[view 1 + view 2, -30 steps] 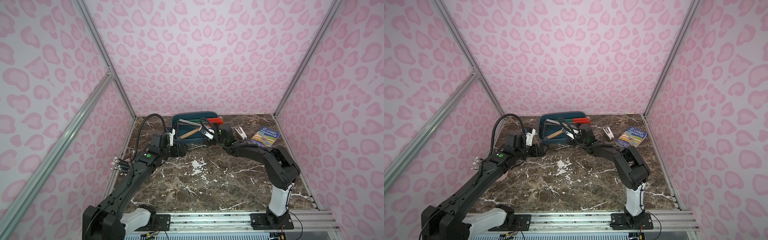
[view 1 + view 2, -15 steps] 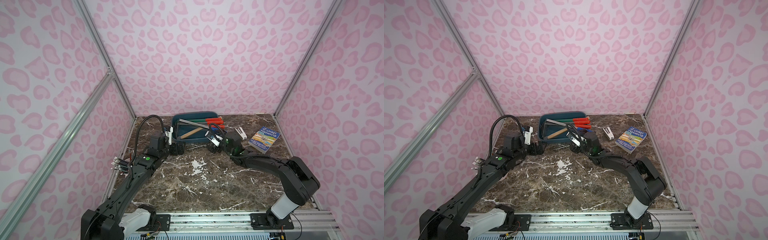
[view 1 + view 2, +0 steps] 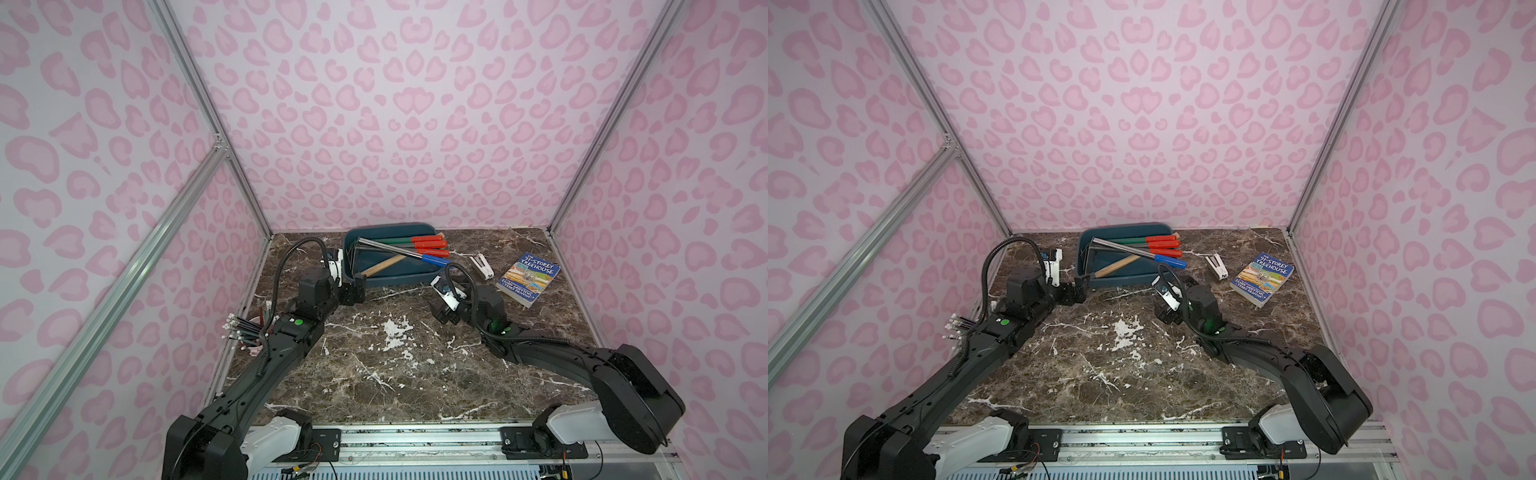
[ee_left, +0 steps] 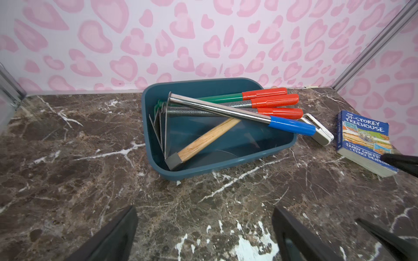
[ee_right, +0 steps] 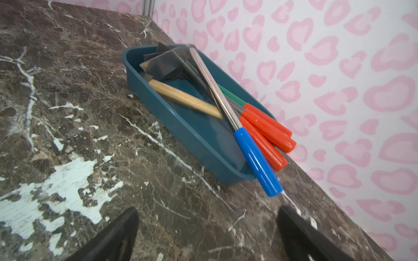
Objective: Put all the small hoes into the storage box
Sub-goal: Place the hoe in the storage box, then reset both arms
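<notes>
While tool heads [image 4: 165, 131] overlap in storage box [image 4: 226, 167], shapes unclear | left fingers [image 4: 117, 235] apart, empty | right fingers [image 5: 117, 237] likewise

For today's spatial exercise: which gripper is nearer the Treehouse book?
Right. The right gripper is near the Treehouse book, on its inward side; the left gripper is farther, at the storage box's corner.

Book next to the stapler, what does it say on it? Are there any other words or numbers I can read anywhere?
"THE 91-STOREY TREEHOUSE": top of the book cover.
"ANDY GRIFFITHS": bottom of the cover.
"TERRY DENTON": just under that name.
Print on the spine: too blurred to read.
No other words or numbers can be read.
</notes>
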`<state>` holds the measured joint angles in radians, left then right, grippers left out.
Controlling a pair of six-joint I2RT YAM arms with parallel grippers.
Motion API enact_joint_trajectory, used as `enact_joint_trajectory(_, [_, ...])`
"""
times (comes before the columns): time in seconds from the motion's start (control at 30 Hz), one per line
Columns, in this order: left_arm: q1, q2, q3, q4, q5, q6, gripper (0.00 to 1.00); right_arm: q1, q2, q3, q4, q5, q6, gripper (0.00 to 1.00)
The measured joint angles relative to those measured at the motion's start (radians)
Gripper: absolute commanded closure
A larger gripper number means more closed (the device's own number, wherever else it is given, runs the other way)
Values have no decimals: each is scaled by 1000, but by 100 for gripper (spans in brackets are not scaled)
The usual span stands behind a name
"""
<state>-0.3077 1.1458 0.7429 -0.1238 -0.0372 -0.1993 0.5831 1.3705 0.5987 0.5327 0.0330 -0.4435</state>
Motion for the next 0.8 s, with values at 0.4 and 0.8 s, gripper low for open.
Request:
enact_joint_trajectory(0.4, [25,64,-72,303,-164,188,4,-136,-159,-171,98,146,98,0])
enact_joint_trajectory(0.8, [114,243,-297,787,-174,307,4,-266,-112,-300,274,259,132,2])
